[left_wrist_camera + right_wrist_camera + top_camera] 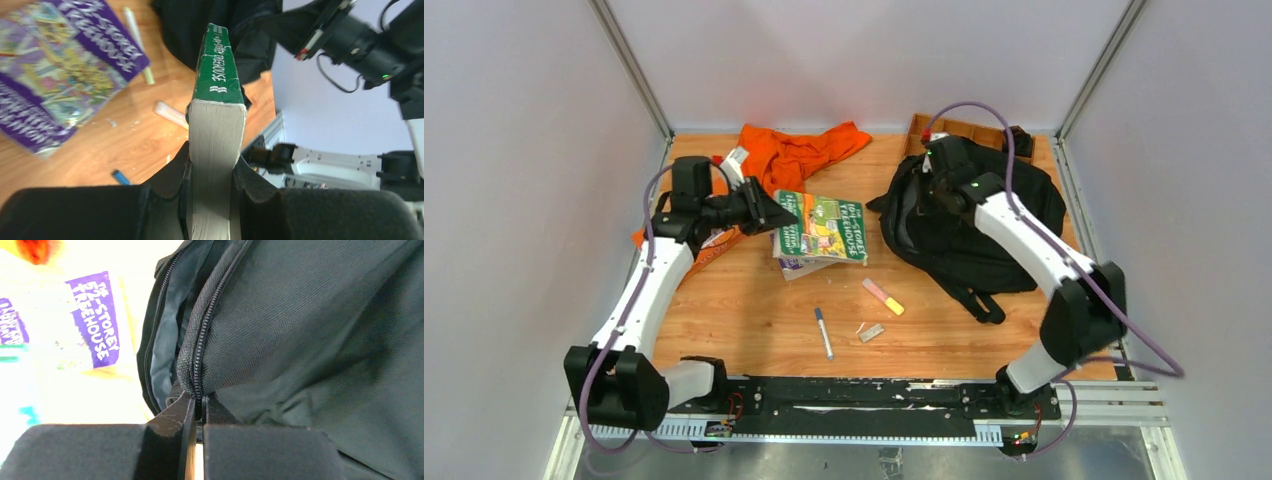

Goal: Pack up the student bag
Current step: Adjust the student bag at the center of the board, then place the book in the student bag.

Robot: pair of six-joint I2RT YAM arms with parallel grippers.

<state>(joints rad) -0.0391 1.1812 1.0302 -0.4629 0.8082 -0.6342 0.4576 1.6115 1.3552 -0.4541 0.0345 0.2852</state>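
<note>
Left pincer (212, 156): clamped on book (218, 75), page edge inward, spine forward, ready for slotting.
Right pincer (200, 407): pinching bag (310, 320) zip edge (196, 350) just above it, likely holding the mouth open.

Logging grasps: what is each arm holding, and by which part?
Left gripper: green book, jaws across its covers at the page end. Right gripper: student bag, pinched at its zipper seam.

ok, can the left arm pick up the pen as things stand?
Probably not. The left gripper is shut on the green book, so its jaws are full. The pen itself lies uncovered on the table, so the way looks free once the book is set down.
</note>
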